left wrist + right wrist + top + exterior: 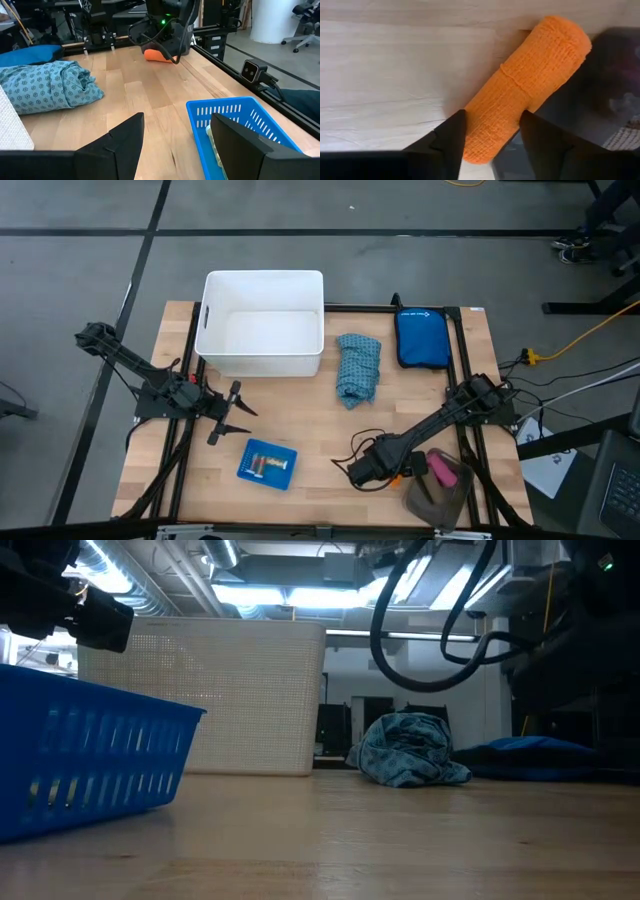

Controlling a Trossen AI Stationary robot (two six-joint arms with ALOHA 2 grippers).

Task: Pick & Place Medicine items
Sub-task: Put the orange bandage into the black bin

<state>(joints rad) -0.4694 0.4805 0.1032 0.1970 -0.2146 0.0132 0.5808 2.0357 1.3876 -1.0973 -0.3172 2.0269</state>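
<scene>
The orange tube (520, 95), near the desk's (310, 430) front right corner, is straddled by the right claw (492, 131), not yet clamped. The left claw (228, 412) is held apart near the left edge.

Four cameras, one wooden table (330, 440): the high view looks straight down on all of it and both arms. The low view sits at table-top height, close behind the blue basket (85, 755), facing the white bin (205, 700) and teal cloth (405, 750) — both also visible overhead. The left wrist view looks across the boards; the right wrist view presses close on the orange roll (525, 90).
</scene>
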